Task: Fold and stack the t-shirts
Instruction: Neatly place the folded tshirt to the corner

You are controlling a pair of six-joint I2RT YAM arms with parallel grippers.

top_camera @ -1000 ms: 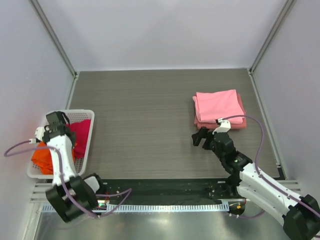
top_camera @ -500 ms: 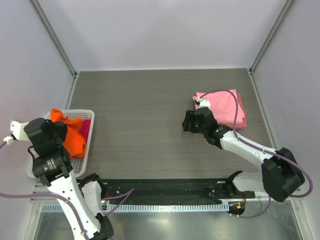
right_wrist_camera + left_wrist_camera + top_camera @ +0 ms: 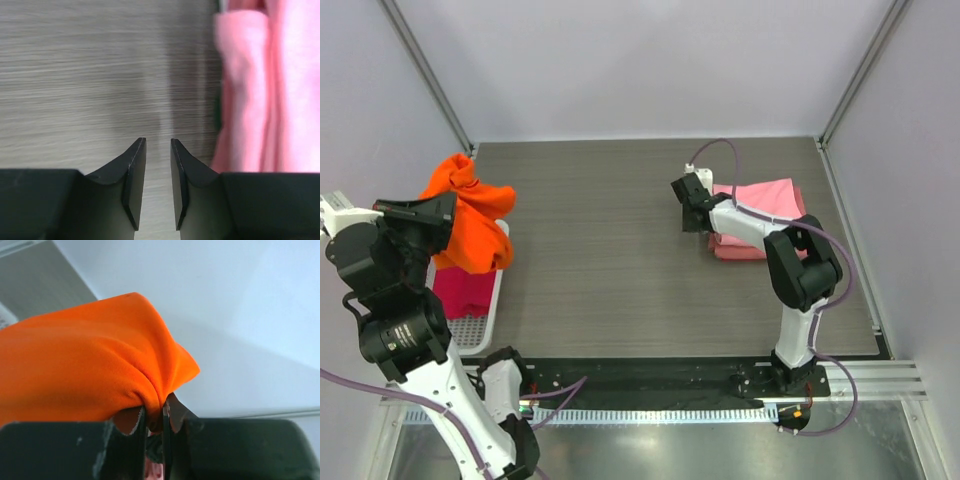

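Retrieval is the step: the left hand [image 3: 154, 426] pinches the orange t-shirt [image 3: 470, 215], bunched, above the basket [image 3: 480, 338]. The right hand [image 3: 157, 150], narrow and empty, hovers beside the folded pink t-shirts [image 3: 765, 205]. Next probably calls for spreading the orange one flat on the bench [image 3: 600, 250].

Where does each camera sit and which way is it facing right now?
Top external: above, behind the bases, looking down on the table; both arms show.
Left wrist: up high, facing the orange t-shirt pinched in the left gripper.
Right wrist: looking down past the right gripper at table and pink stack.
Shared: top and left wrist both show the orange t-shirt.
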